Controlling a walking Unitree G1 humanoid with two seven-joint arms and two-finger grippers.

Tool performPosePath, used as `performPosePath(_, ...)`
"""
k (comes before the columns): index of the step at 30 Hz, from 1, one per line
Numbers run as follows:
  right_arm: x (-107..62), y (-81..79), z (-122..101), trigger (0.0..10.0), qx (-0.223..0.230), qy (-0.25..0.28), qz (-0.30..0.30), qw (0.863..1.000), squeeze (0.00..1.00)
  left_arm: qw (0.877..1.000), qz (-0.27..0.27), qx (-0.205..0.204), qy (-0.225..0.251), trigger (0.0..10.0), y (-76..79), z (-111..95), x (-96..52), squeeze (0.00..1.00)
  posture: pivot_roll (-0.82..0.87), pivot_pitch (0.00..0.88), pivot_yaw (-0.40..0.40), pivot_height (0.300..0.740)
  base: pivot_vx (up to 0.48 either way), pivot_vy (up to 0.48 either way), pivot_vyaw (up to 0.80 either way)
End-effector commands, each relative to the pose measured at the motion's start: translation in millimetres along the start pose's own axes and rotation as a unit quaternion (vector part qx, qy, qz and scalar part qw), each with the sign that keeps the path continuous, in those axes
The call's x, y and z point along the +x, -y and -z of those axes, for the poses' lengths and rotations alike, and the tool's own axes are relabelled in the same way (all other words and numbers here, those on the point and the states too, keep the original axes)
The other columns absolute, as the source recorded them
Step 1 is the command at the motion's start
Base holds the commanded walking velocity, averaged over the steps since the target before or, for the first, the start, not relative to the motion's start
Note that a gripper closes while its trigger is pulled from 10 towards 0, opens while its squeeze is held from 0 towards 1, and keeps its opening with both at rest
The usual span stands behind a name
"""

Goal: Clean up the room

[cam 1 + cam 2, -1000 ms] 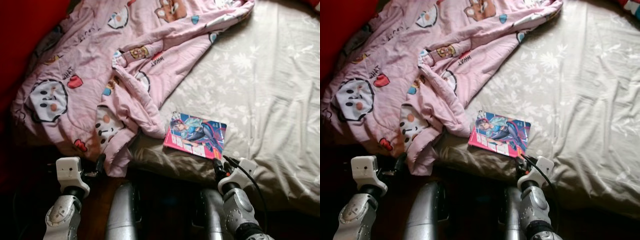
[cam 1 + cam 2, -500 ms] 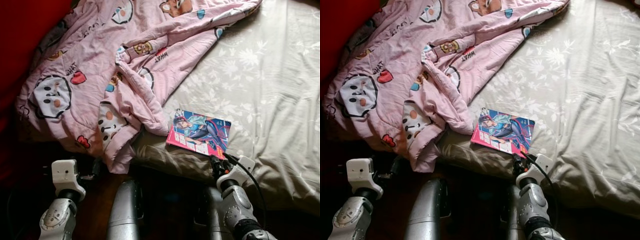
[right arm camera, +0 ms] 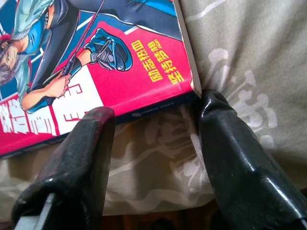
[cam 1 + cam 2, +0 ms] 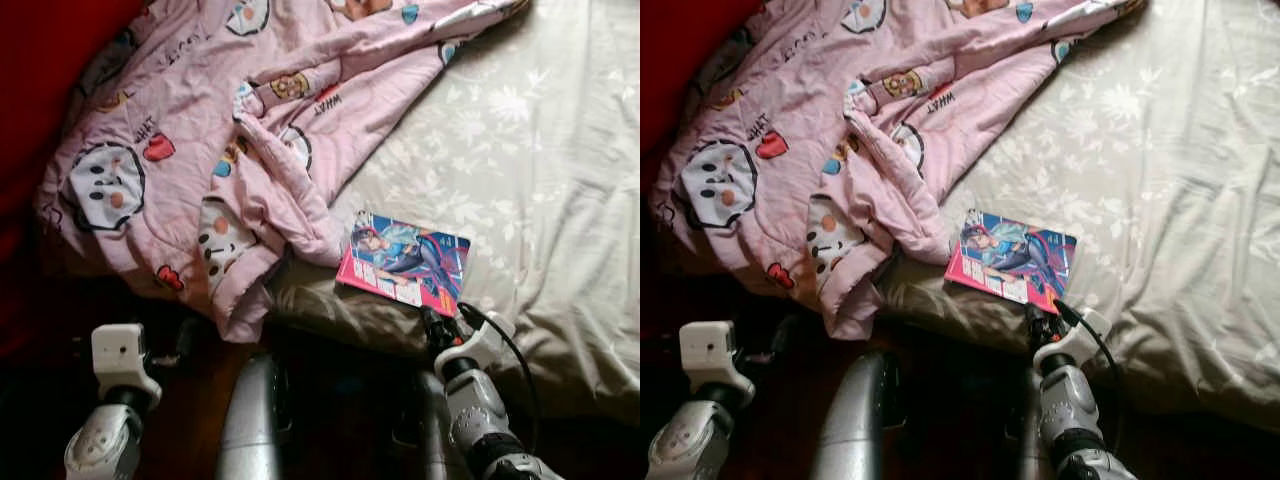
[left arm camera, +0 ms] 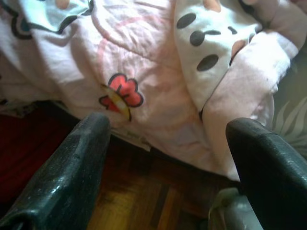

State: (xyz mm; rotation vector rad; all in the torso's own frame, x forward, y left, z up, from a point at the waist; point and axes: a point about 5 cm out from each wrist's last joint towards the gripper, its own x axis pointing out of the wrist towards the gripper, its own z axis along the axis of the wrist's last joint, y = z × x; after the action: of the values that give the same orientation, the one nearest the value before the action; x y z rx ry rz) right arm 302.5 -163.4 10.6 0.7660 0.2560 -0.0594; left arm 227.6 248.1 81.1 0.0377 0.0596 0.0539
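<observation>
Right wrist view: book (image 3: pixel 96 57) lies just ahead of right gripper (image 3: pixel 153 143), jaws wide, near corner between them; left gripper (image 5: pixel 168 158) wide, farther off.

Before me the bed (image 4: pixel 560 150) wears a pale leaf-print sheet; a pink cartoon quilt (image 4: pixel 230 130) lies bunched across it, a book (image 4: pixel 405 262) just beside the quilt's hem.

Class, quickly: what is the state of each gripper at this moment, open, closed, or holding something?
Left gripper: open, empty, near the pink blanket's hanging edge.
Right gripper: open, holding nothing, at the corner of the book on the bed.
</observation>
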Motion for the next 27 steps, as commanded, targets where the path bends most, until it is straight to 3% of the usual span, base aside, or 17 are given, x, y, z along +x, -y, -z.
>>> performPosePath(1, -12.7, 9.5, 27, 10.0, 0.057, -0.045, 0.013, 0.997, 0.00, 1.000, -0.013, 0.000, -0.025, 10.0, -9.2, 7, -11.4, 0.00, 0.23, 0.482, 0.121, 0.608, 0.000, 0.000, 0.00)
performPosePath(8, -9.8, 3.9, 25, 10.0, 0.064, -0.038, -0.004, 0.997, 0.00, 0.999, -0.015, 0.004, -0.029, 10.0, -11.9, 5, -16.1, 0.00, 0.24, 0.493, 0.133, 0.608, 0.000, 0.000, 0.00)
performPosePath(11, 0.0, -5.1, 7, 10.0, 0.083, 0.006, -0.021, 0.996, 0.00, 0.999, -0.015, 0.007, -0.034, 10.0, -12.6, 5, -18.3, 0.00, 0.25, 0.492, 0.140, 0.608, 0.000, 0.000, 0.00)
performPosePath(19, 7.9, -10.6, -11, 10.0, 0.101, 0.046, -0.024, 0.994, 0.00, 0.999, -0.014, 0.010, -0.038, 10.0, -12.6, 5, -17.0, 0.00, 0.25, 0.482, 0.143, 0.608, 0.000, 0.000, 0.00)
performPosePath(20, 7.5, -8.6, -12, 8.8, 0.104, 0.048, -0.019, 0.993, 0.00, 0.999, -0.013, 0.011, -0.039, 10.0, -12.5, 5, -17.3, 0.00, 0.25, 0.482, 0.143, 0.608, 0.000, 0.000, 0.00)
performPosePath(21, 7.2, -7.6, -12, 8.8, 0.104, 0.048, -0.017, 0.993, 0.00, 0.999, -0.013, 0.011, -0.039, 10.0, -12.3, 5, -17.5, 0.00, 0.25, 0.482, 0.143, 0.608, 0.000, 0.000, 0.00)
performPosePath(22, 6.4, -5.8, -11, 3.2, 0.106, 0.045, -0.011, 0.993, 0.00, 0.999, -0.013, 0.011, -0.040, 10.0, -12.2, 5, -18.2, 0.00, 0.27, 0.483, 0.145, 0.608, 0.000, 0.000, 0.00)
performPosePath(23, 5.6, -4.3, -9, 2.3, 0.107, 0.042, -0.007, 0.993, 0.00, 0.999, -0.013, 0.012, -0.040, 10.0, -12.4, 5, -19.0, 0.00, 0.27, 0.483, 0.146, 0.608, 0.000, 0.000, 0.00)
performPosePath(25, 4.0, -1.7, -7, 2.6, 0.112, 0.039, 0.000, 0.993, 0.00, 0.999, -0.014, 0.012, -0.041, 10.0, -12.8, 4, -21.2, 0.00, 0.27, 0.483, 0.147, 0.608, 0.000, 0.000, 0.00)
performPosePath(26, 2.2, 0.9, -4, 0.3, 0.115, 0.037, 0.006, 0.993, 0.00, 0.999, -0.014, 0.014, -0.044, 10.0, -13.5, 5, -24.3, 0.00, 0.28, 0.484, 0.152, 0.608, 0.000, 0.000, 0.00)
performPosePath(27, 2.2, 0.9, -4, 0.3, 0.115, 0.037, 0.006, 0.993, 0.00, 0.999, -0.014, 0.014, -0.044, 10.0, -13.5, 5, -24.3, 0.00, 0.28, 0.484, 0.152, 0.608, 0.000, 0.000, 0.00)
